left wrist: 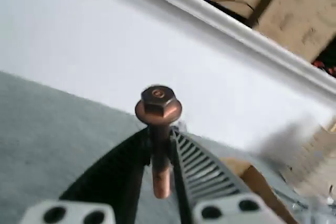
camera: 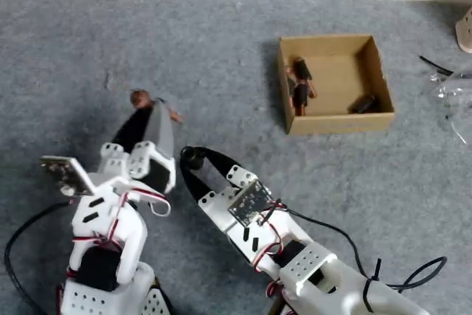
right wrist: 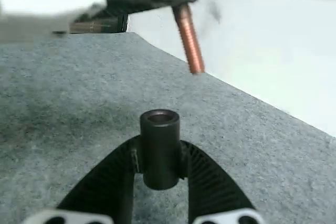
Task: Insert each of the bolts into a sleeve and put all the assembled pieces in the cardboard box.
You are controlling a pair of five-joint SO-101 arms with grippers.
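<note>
Two grippers, one bolt, one free sleeve and one box, all on or over a grey mat (camera: 221, 42).

Item 1. Left gripper (left wrist: 159, 137): fingers pressed onto the shank of a copper bolt (left wrist: 158, 106). The flanged hex head stands clear past the fingertips. The plain end of the shank points across the fingers, toward the right gripper's side.

Item 2. Right gripper (right wrist: 160, 153): clamped around a black sleeve (right wrist: 160, 142), gripped at mid-body. The open bore faces away from the wrist. In the right wrist view the bolt's free end hangs tilted in the air above and beyond the sleeve's mouth, near it but apart. In the high view the two grippers sit side by side, close but not touching.

Item 3. Cardboard box (camera: 339, 125): open-topped, flat on the mat, well apart from both grippers, on the right arm's side. Contents:
- two dark-and-copper pieces (camera: 301, 71), end to end along the wall nearest the arms' side
- a third dark piece (camera: 363, 103) in the opposite near corner; its details are too small to tell

Item 4. Sundries:
- a black cable (camera: 413, 277) looped beside the right arm's base
- clear plastic scraps (camera: 451, 88) on the mat past the box
</note>
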